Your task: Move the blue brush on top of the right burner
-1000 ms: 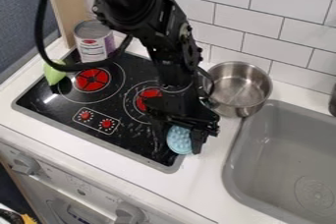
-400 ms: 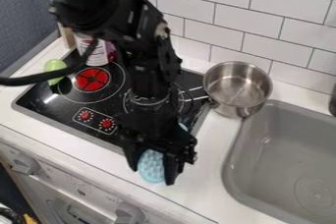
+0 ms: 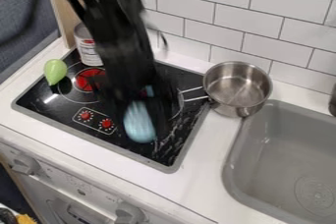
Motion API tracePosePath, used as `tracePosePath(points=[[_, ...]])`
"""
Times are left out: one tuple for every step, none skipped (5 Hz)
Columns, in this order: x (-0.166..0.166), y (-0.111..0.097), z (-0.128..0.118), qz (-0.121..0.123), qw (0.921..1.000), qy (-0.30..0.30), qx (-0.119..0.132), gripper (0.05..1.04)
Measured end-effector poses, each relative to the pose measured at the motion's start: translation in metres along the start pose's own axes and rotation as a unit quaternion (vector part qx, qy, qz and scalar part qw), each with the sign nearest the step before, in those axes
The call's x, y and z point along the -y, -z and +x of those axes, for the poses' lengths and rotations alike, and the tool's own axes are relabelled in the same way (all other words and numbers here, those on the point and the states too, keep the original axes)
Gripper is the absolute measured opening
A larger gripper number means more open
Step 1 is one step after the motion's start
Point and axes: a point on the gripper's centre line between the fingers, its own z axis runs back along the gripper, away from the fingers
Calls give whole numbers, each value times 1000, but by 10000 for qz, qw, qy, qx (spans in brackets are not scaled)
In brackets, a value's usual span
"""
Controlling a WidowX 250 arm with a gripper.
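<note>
My gripper hangs over the middle of the black stove top, shut on the blue brush. The brush's light blue rounded head points down toward the stove's front edge, and a bit of blue shows above it between the dark parts of the gripper. Most of the right burner is hidden behind the arm and gripper; part of its ring shows at their right. Whether the brush touches the glass I cannot tell.
A steel pot stands right of the stove, its handle reaching over the stove's edge. Behind the left burner is a can, with a green pear-shaped item at the left. The grey sink lies at the right.
The gripper, holding the brush, has moved from the counter's front edge back over the stove. Earlier it went from the stove's right front corner forward and left.
</note>
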Motion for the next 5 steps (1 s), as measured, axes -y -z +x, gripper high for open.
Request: tracePosePath(points=[[4, -18, 34, -109, 9951, -951, 262, 766], [-2, -10, 71, -155, 9761, -2143, 314, 766], [-2, 11, 102, -1, 9422, -3309, 523, 766], [4, 23, 118, 37, 9153, -3951, 786, 766], [-1, 37, 131, 33, 8869, -4518, 968, 766]])
